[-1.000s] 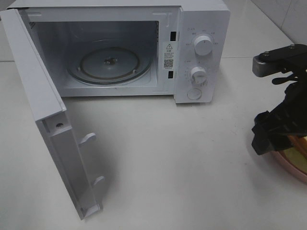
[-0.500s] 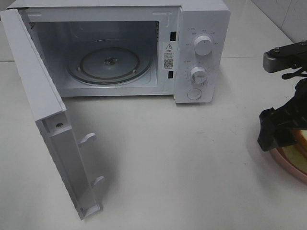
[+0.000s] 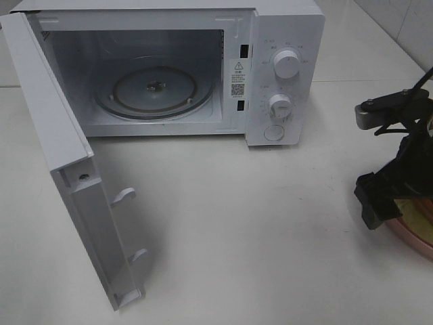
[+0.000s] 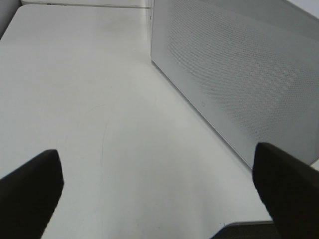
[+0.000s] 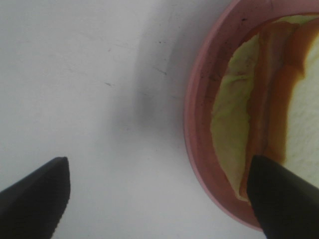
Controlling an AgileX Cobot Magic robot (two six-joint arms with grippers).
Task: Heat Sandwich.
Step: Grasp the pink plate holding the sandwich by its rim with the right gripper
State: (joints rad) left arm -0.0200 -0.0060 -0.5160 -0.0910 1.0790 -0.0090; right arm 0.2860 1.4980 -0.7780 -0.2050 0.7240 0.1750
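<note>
The sandwich point(image 5: 259, 109) lies on a round pink plate point(image 5: 197, 124) at the table's right edge. It shows pale green and brown layers beside white bread. In the high view the sandwich point(image 3: 425, 211) and plate point(image 3: 408, 235) are mostly hidden by my right arm. My right gripper point(image 5: 159, 199) is open and low, one finger over the bare table and the other over the sandwich, so the jaws straddle the plate's rim; it also shows in the high view point(image 3: 374, 198). My left gripper point(image 4: 159, 199) is open and empty above the table beside the microwave's perforated side point(image 4: 239, 74).
The white microwave point(image 3: 284, 40) stands at the back with its door point(image 3: 67, 169) swung wide open toward the front left. Its glass turntable point(image 3: 154, 88) holds nothing. Two knobs point(image 3: 287, 65) sit on its right panel. The left arm is out of the high view.
My right arm swung right and up half a second ago, then came back left and lower over the plate's rim. The microwave and the door have not moved.
</note>
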